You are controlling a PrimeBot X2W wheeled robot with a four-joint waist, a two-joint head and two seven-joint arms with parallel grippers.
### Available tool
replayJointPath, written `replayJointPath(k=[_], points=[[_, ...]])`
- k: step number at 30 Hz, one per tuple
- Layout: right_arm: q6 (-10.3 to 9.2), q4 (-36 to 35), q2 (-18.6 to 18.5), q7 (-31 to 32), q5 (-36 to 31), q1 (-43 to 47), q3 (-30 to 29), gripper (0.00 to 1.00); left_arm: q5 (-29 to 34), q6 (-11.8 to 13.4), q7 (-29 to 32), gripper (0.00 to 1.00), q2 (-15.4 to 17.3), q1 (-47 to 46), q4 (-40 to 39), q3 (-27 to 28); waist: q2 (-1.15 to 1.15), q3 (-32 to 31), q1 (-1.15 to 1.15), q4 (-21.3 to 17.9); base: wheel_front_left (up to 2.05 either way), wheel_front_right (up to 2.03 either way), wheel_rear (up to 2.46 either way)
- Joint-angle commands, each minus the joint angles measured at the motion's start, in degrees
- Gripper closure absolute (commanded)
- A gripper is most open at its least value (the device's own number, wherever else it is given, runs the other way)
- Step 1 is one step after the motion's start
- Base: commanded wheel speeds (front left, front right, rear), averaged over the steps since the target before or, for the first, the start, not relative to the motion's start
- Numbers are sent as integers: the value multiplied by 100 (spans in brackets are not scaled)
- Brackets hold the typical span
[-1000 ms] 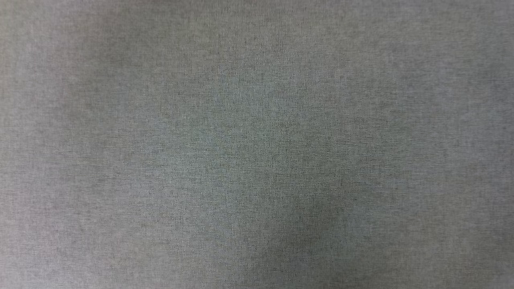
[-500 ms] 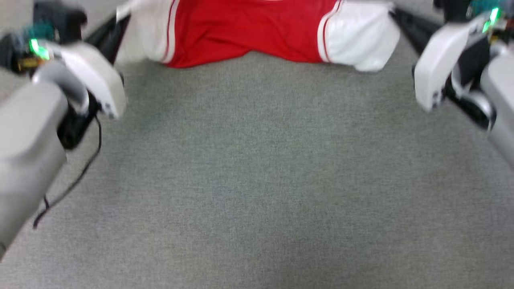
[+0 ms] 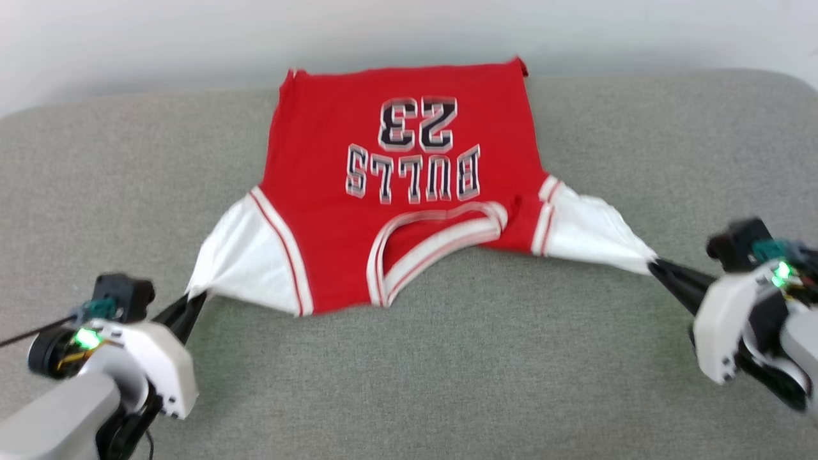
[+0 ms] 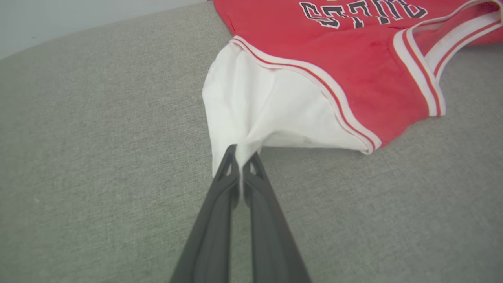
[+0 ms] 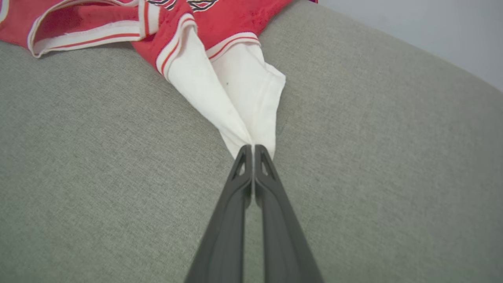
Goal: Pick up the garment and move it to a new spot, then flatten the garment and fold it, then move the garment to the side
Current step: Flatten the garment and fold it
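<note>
The garment, a red jersey with white sleeves and an upside-down "BULLS 23" print, lies spread on a grey cushioned surface, collar toward me. My left gripper is shut on the tip of the left white sleeve, pinched between the dark fingers. On the other side my right gripper is shut on the tip of the right white sleeve. Both sleeves are pulled taut outward. The left gripper and right gripper sit low over the fabric surface.
The grey surface ends at a rounded far edge just behind the garment's hem, with a pale wall beyond. Open grey cloth stretches in front of the collar and to both sides.
The head camera has tilted up: bare grey surface earlier, then the sleeves at the top edge, and the whole garment now. Both grippers stay shut on the sleeves.
</note>
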Motion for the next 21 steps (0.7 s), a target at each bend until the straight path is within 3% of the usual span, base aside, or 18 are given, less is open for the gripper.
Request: replayJointPath(k=[1,12,21], points=[[-8,-85,-166,-74,83,310,-85,100,-104,108,-33,100,162,270,-139,36,0,-225,1,-14,0,0,0],[-9,-1091,-1099,87,375,2248,-589,100,-704,890,-69,100,1107,1852,-1506,5,0,-700,1,-4,0,0,0],[-9,-1792,-1290,389,263,3896,-1448,100,-922,1362,-105,100,1354,2578,-2307,169,0,-698,1,106,0,0,0]])
